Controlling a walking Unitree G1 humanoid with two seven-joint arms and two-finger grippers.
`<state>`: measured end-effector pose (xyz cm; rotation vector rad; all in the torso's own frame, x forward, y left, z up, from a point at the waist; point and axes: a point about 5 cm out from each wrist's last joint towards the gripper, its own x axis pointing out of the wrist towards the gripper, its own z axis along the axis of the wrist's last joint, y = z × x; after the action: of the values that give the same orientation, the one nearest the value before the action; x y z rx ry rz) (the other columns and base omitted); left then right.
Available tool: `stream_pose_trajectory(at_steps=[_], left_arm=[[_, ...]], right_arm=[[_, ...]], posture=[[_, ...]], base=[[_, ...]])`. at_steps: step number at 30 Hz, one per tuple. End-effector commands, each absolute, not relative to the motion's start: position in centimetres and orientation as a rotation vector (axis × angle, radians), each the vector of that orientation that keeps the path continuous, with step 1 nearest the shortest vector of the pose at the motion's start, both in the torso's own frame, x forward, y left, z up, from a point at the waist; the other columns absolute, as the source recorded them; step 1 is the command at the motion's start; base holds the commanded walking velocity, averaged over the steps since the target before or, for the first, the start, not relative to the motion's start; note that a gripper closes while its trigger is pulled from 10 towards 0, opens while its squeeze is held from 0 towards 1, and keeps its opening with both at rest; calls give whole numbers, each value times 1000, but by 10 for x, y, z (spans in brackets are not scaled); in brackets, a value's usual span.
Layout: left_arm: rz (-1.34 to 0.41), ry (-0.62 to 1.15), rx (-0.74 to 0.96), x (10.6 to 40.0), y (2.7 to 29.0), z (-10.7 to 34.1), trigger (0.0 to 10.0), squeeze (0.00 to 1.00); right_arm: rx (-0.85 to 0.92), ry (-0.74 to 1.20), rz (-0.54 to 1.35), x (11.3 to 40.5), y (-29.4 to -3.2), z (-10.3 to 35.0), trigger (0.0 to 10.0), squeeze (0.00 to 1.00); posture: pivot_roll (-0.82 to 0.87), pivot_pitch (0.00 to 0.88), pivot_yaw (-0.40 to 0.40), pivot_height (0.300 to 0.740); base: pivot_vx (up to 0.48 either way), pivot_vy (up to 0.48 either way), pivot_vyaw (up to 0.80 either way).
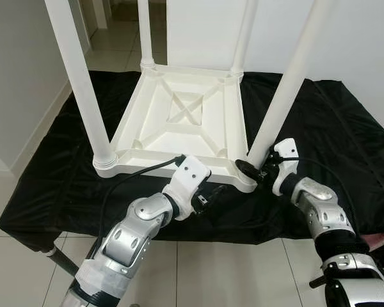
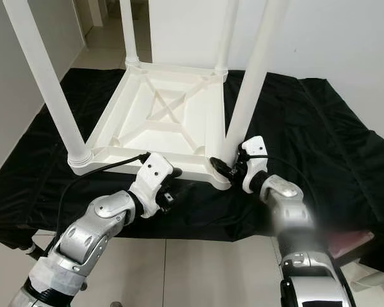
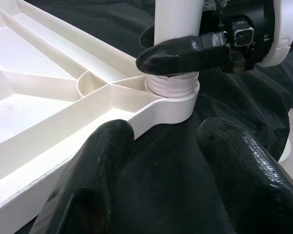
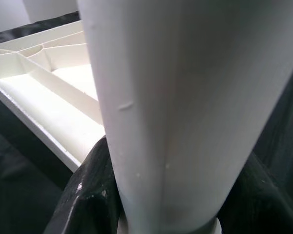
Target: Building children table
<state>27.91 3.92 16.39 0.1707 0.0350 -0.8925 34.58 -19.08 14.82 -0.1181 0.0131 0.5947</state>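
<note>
Table top [image 1: 185,121] lies upside down on the black cloth [image 1: 333,121] so legs can twist in, right gripper [image 1: 256,169] squeezing the near leg [image 1: 288,96], left gripper [image 1: 211,192] open beside it.

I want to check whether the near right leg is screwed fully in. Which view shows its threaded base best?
The left wrist view: the threaded base sits close up, ridges exposed above the socket, the right gripper clamped just above. In both eye views the joint is small and hidden by that gripper. In the right wrist view the leg blocks it.
</note>
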Motion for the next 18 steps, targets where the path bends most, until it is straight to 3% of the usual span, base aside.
stream_pose_trajectory(at_steps=[1, 10, 18], left_arm=[[-895, 35, 179, 279, 39, 164, 10000, 0], [-904, 40, 194, 280, 39, 162, 10000, 0], [-923, 38, 197, 279, 34, 163, 10000, 0]], right_arm=[[-119, 27, 588, 345, -186, 143, 10000, 0], [-89, 27, 463, 340, -176, 133, 10000, 0], [-14, 57, 213, 334, -168, 124, 10000, 0]], posture=[[-10, 46, -33, 740], [-18, 42, -19, 740], [-25, 36, -16, 740]], base=[[0, 0, 0], [0, 0, 0], [0, 0, 0]])
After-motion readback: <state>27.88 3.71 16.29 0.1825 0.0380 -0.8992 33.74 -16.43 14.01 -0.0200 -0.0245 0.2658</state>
